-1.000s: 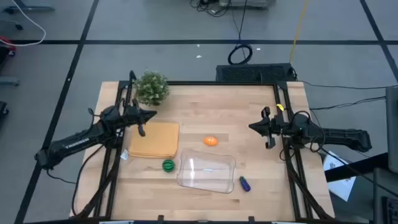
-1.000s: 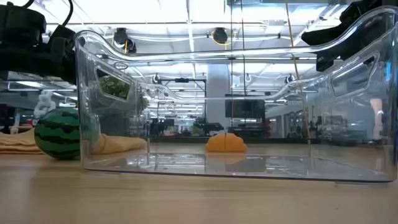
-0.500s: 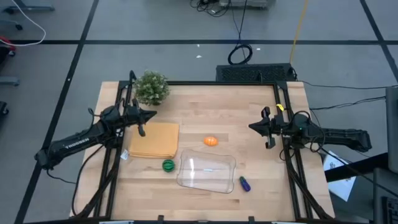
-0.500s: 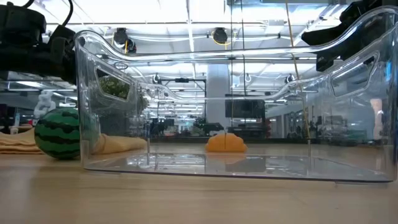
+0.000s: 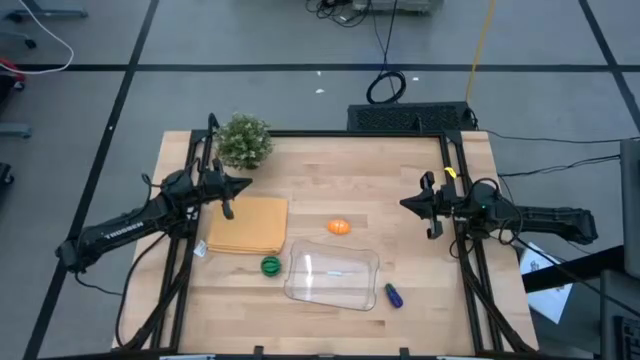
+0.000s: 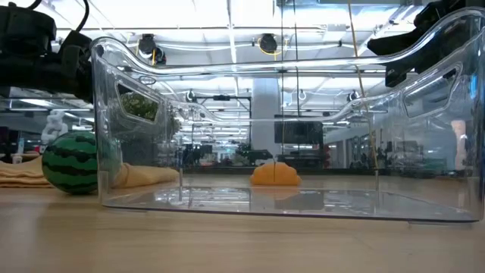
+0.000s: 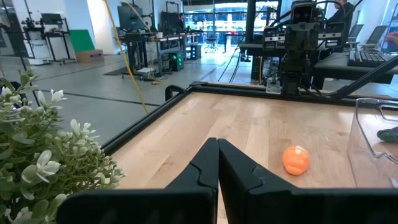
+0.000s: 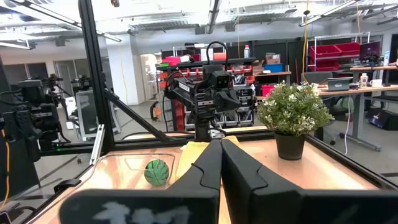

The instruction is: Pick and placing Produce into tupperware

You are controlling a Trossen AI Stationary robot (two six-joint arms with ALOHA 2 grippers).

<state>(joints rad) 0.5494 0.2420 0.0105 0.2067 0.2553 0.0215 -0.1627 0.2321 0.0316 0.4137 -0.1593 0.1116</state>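
Three produce pieces (image 5: 339,227), one tupperware (image 5: 332,277), one potted plant (image 5: 245,141), one tan pad (image 5: 249,225), two arms.

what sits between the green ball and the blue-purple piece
The clear tupperware lies between the green ball and the blue-purple piece, as the high view shows.

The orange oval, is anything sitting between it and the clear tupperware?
No. In the high view the orange oval lies on bare wood just beyond the tupperware, with nothing visible between them. The container's own wall must be cleared.
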